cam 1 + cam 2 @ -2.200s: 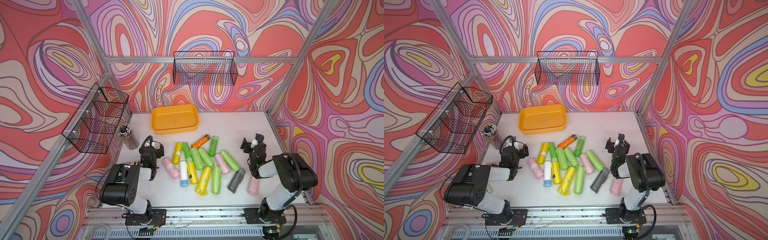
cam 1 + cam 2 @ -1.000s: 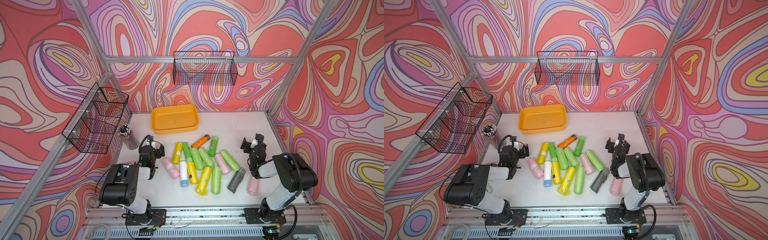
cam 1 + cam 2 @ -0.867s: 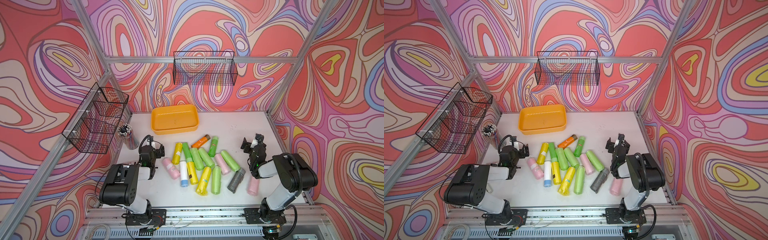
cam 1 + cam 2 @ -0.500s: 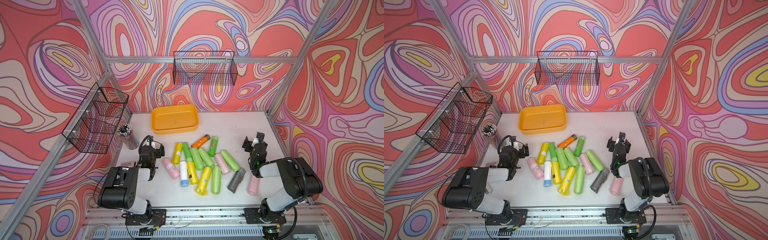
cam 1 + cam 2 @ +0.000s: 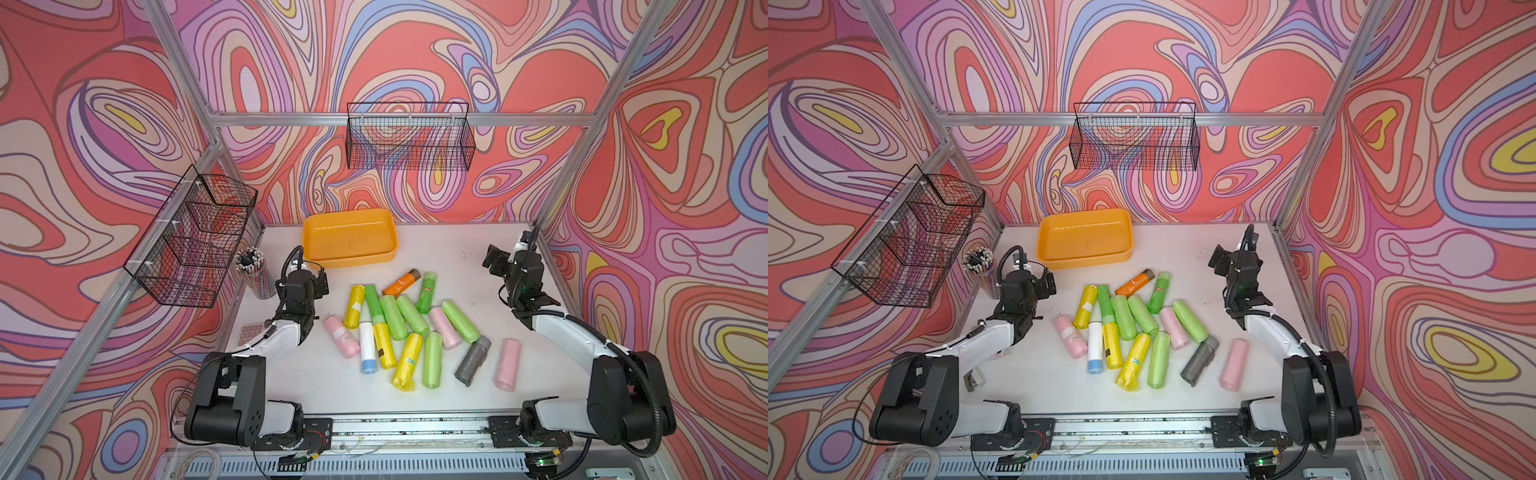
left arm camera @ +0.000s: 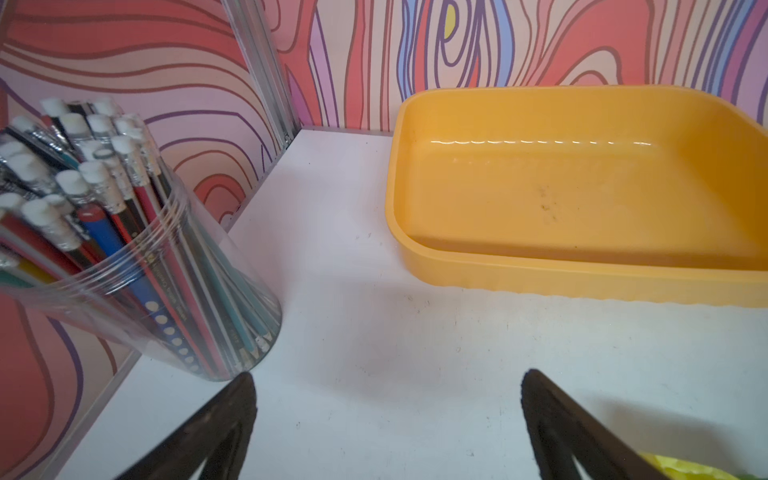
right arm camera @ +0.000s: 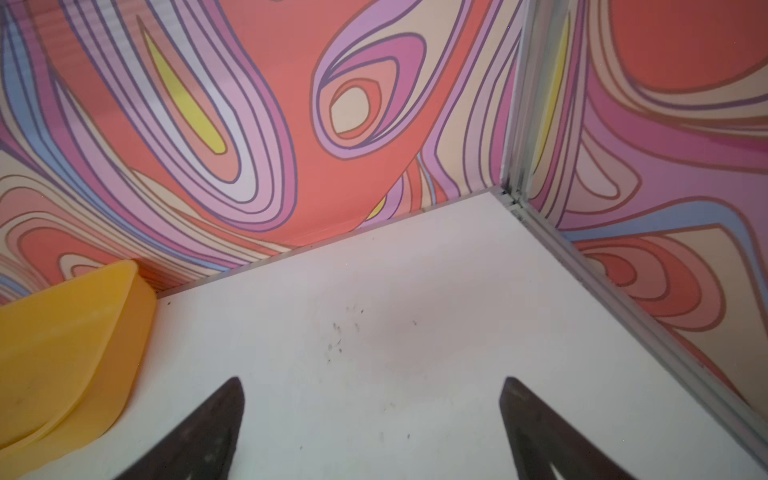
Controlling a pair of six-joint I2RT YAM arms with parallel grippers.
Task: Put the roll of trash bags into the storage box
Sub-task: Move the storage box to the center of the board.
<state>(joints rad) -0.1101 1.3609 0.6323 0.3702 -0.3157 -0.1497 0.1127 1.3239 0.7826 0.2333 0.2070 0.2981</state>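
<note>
Orange storage box (image 5: 348, 258), fifteen rolls (image 5: 392, 318) nearby, left tool (image 6: 387, 374) and right tool (image 7: 372, 379) spread, empty

From my left wrist, the storage box (image 6: 582, 266) runs off the frame's edge and the pencil cup (image 6: 137, 266) is cropped too. A yellow roll (image 6: 681, 470) shows only a sliver past my finger (image 6: 544, 399) (blurred, wrapper unreadable). In both top views the print on the heaped rolls (image 5: 390, 318) is too small to read.

Clear cup of pencils (image 5: 254, 272) near a black wire basket (image 5: 189, 243)
</note>
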